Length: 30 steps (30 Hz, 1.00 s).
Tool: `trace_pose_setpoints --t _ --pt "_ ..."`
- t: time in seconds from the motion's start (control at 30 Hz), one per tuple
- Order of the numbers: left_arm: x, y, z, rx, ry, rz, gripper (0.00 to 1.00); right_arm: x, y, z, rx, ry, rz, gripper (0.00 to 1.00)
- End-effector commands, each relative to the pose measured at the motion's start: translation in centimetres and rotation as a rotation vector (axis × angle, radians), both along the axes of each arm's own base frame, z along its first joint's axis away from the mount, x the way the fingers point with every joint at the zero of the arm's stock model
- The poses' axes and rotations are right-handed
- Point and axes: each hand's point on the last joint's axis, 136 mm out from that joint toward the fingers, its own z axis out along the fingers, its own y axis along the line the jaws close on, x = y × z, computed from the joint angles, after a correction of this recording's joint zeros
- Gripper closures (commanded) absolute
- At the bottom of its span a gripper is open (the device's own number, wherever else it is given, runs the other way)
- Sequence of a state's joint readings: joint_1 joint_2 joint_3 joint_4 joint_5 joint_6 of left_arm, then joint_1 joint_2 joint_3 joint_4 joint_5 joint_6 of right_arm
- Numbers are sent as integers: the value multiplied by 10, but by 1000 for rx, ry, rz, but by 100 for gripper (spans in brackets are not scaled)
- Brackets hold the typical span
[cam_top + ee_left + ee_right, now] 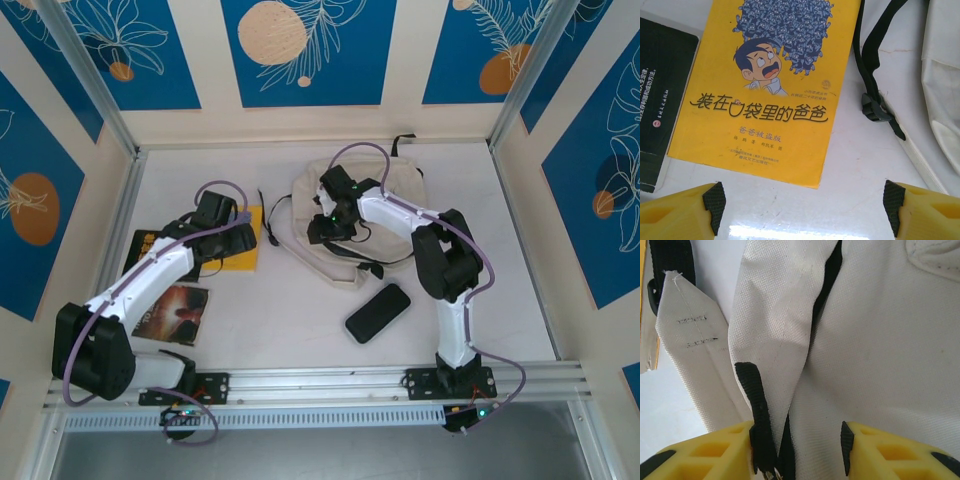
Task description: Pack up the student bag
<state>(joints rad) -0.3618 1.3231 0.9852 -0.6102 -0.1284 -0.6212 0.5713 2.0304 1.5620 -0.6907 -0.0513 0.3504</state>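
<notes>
Seen from above with 12 o'clock at the far wall, the student bag point(398, 178) lies slumped at about 1 o'clock from the middle of the table point(290, 300), and my right claw point(800, 450) sits on its 8 o'clock side. That claw stands roughly half open around a raised fold of the bag's cream cloth. A black tab point(751, 390) runs down against my 9 o'clock pad, but I cannot tell whether I have truly pinched it or merely bracket it. That is my 1st worry: if only the tab's edge is caught, a pull would let it slip free. If the fold is caught too, the pull would drag the whole soft bag along instead of opening it. My left claw point(802, 212) hangs wide open and empty over the near edge of the yellow book point(770, 100), at 9 o'clock on the table. The 2nd risk is there: the book lies flat and thin, so closing on it from above may only scrape the cover or shove it. Its 9 o'clock edge appears to overlap a black book point(660, 100), which could be dragged along. 3rd, a buckled black strap point(875, 107) lies just beside the yellow book at 3 o'clock in my left wrist view, near enough to snag a finger. I see no open mouth on the bag, so I judge a book carried over now would land on the cloth.
</notes>
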Motion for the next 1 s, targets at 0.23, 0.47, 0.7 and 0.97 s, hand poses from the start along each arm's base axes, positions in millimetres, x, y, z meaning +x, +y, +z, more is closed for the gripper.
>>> trace_pose_setpoints --t 0.23,0.47,0.7,0.97 --pt "-2 2 -5 -16 19 7 16 3 11 14 60 13 -49 41" --pt "-3 1 -7 -17 25 6 16 12 -2 7 -65 -32 -90 48" --pt "-3 2 -7 -19 25 11 16 4 18 22 -138 -147 46 45" --pt "-5 5 -8 -13 20 26 7 2 23 2 -219 -132 76 52"
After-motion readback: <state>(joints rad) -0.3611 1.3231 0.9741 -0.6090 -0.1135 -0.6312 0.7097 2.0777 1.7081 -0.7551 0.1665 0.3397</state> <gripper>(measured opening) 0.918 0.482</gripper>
